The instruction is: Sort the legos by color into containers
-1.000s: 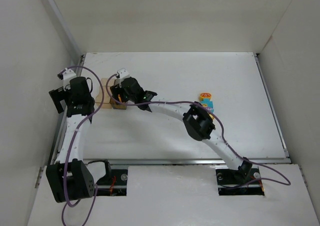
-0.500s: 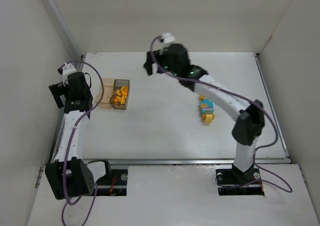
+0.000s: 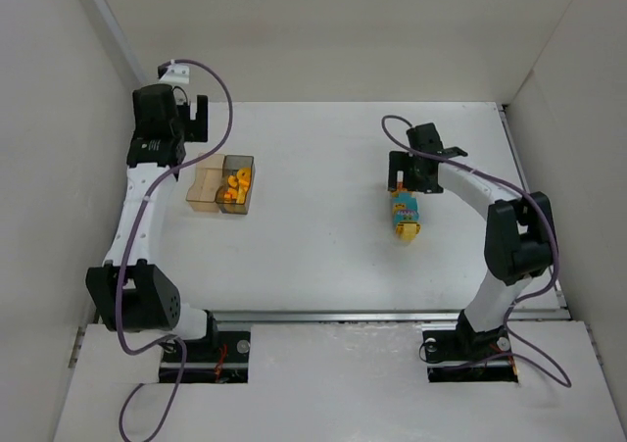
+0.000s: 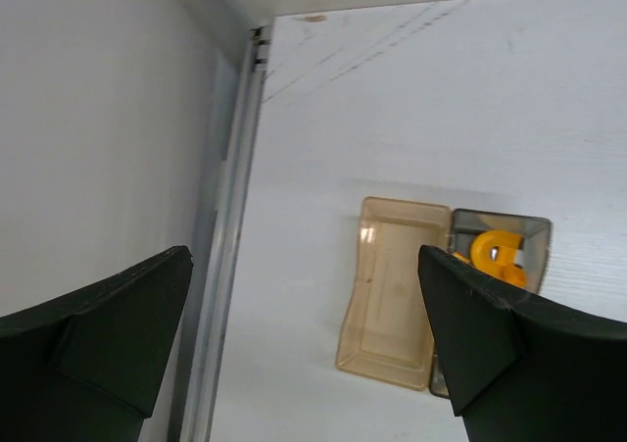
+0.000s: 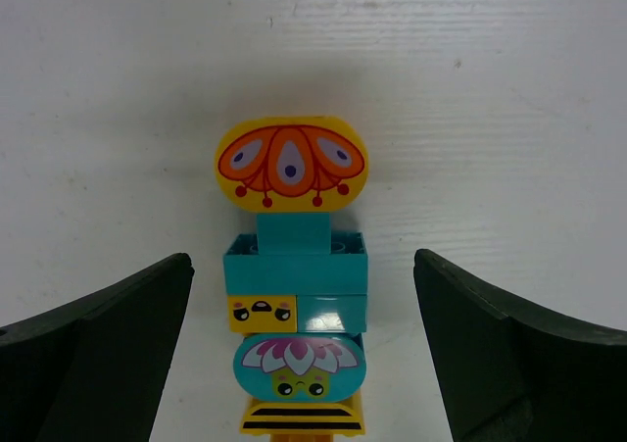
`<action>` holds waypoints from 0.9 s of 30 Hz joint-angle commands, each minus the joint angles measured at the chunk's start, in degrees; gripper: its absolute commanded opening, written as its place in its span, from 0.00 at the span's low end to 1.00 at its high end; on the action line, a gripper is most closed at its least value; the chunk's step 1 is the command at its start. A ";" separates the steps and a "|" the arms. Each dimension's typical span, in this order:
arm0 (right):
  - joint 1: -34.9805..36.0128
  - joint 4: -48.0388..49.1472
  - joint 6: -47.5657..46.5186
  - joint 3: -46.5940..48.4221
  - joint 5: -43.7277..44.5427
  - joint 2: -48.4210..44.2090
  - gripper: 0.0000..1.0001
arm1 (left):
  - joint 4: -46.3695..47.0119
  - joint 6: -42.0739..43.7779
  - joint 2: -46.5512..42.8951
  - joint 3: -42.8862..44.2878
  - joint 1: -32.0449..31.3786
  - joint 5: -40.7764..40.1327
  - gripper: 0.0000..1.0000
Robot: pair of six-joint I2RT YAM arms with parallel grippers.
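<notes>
Currently at the pick step for the larger pieces, by judgement. Noted right gripper (image 5: 303,264) spread wide, holding nothing, hovering over a joined stack of cyan, yellow and orange-red printed plastic bricks (image 5: 294,305). Stack lying flat on the white table (image 3: 323,256), right of centre and well apart from the boxes. From the wrist view: lined up between the two black fingers (image 5: 98,354), long axis running along the gap rather than across it.

Noted left gripper (image 4: 304,256) likewise spread and empty, held high near the far-left corner, looking down on the two oblong translucent boxes joined side by side. Found tan-clear box (image 4: 392,295) bare inside. Found smoky dark grey box (image 4: 529,228) holding small orange curved pieces (image 4: 493,251).

Next move, by judgement: lower the right gripper and close across the narrow sides of the stack, or on one brick of it. Calls for a decision first, since mixed colours are clipped together. Probably needs pulling apart before sorting, perhaps with the left gripper bracing. Risk: stack sliding or twisting under a one-sided touch.
</notes>
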 commanded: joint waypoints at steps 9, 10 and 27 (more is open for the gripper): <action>0.93 4.00 1.54 -5.15 -0.65 1.41 1.00 | -0.99 1.95 5.66 8.58 -8.63 7.77 1.00; 0.93 4.00 1.54 -5.16 -0.65 2.12 1.00 | -0.99 2.48 6.28 8.59 -9.16 6.02 1.00; 5.50 -0.84 1.54 -0.59 3.74 6.00 0.55 | 4.63 1.87 9.01 4.38 -11.71 7.41 1.00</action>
